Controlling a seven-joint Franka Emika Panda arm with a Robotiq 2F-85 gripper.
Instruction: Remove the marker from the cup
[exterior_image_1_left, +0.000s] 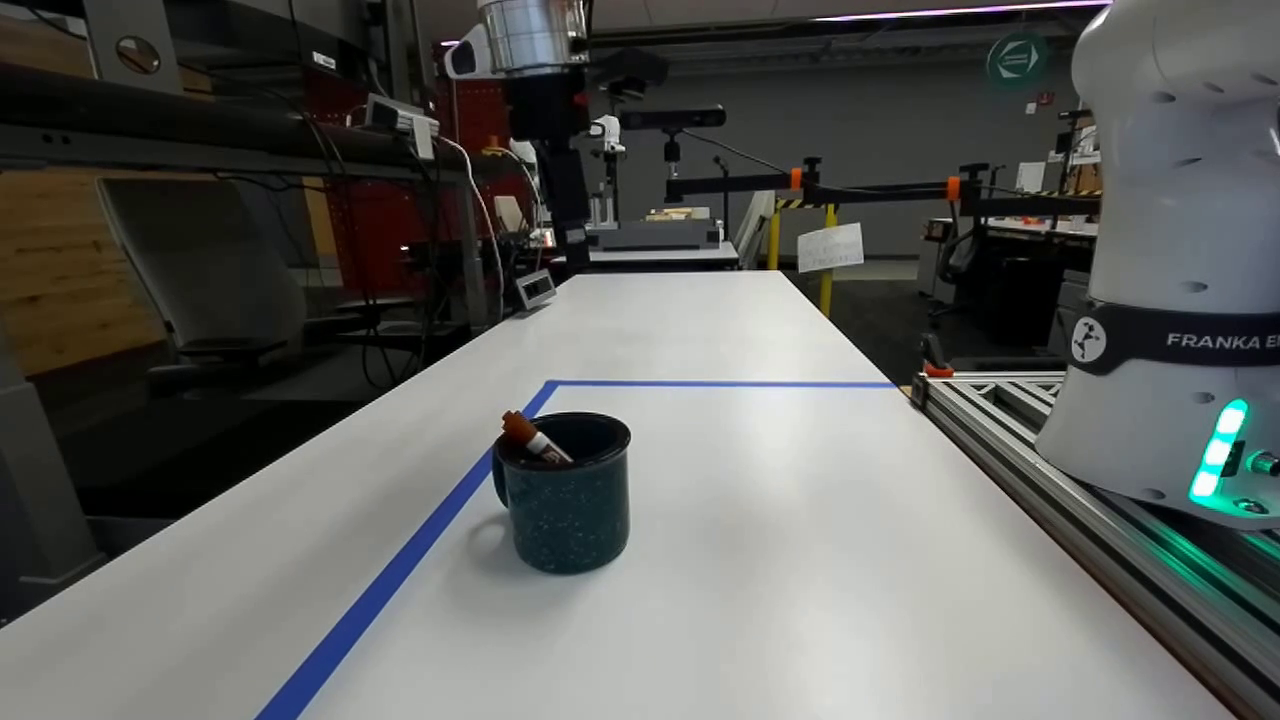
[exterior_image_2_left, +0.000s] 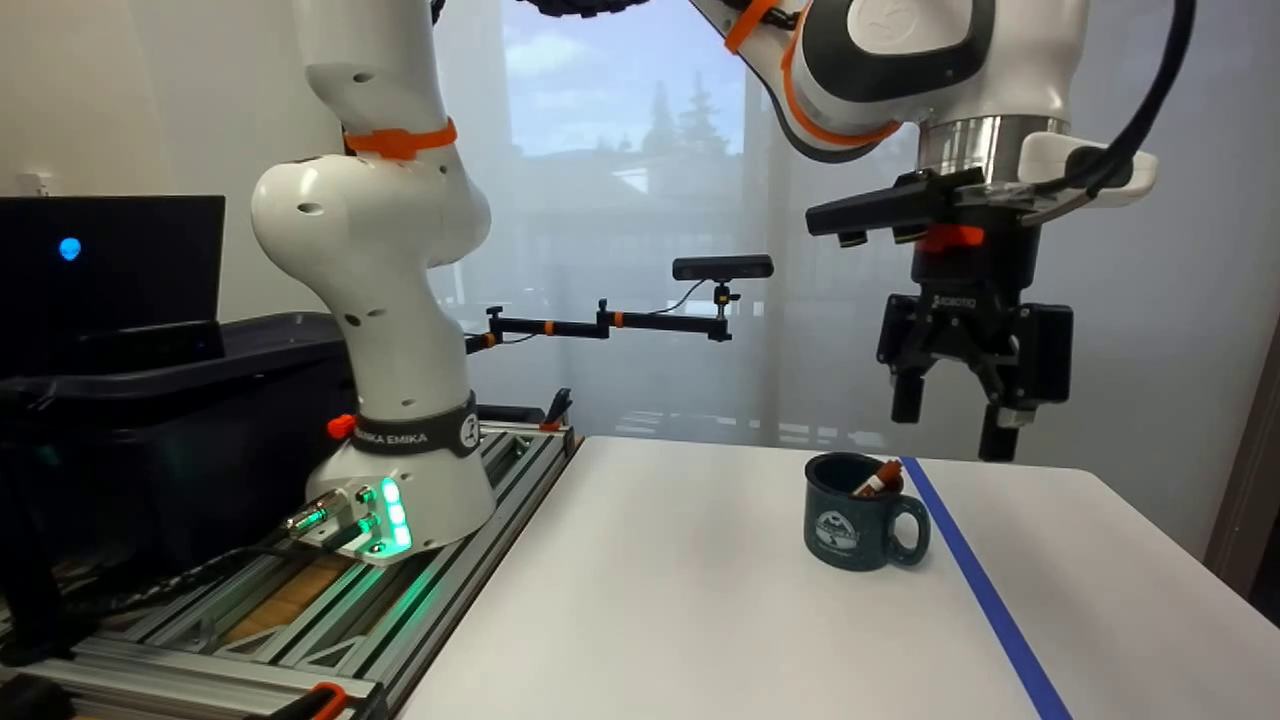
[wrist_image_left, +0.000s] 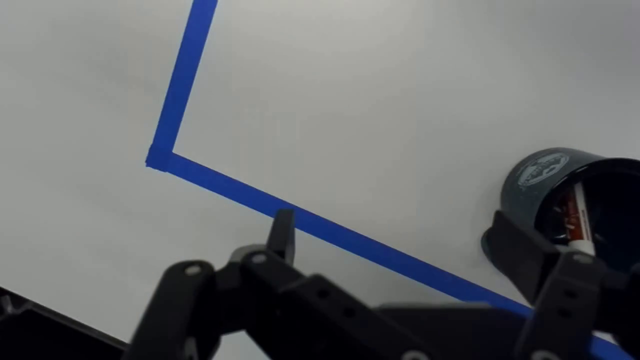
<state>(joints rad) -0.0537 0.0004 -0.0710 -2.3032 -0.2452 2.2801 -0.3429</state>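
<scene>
The cup is a dark teal speckled mug with a handle, upright on the white table in both exterior views (exterior_image_1_left: 572, 515) (exterior_image_2_left: 838, 530). It also shows at the right of the wrist view (wrist_image_left: 520, 200), partly hidden by a finger. The marker leans inside it, its reddish-brown capped end resting above the rim in both exterior views (exterior_image_1_left: 524, 430) (exterior_image_2_left: 880, 479); it also shows in the wrist view (wrist_image_left: 577, 215). My gripper (exterior_image_2_left: 952, 425) is open and empty, pointing down, above the table and apart from the cup. It also shows in the wrist view (wrist_image_left: 392, 217).
Blue tape (exterior_image_1_left: 400, 570) runs along the table (exterior_image_1_left: 800, 560) beside the cup's handle and turns a corner. A small grey device (exterior_image_1_left: 536, 289) sits at the table edge. The robot's base (exterior_image_2_left: 400, 490) stands on a metal frame along the opposite edge.
</scene>
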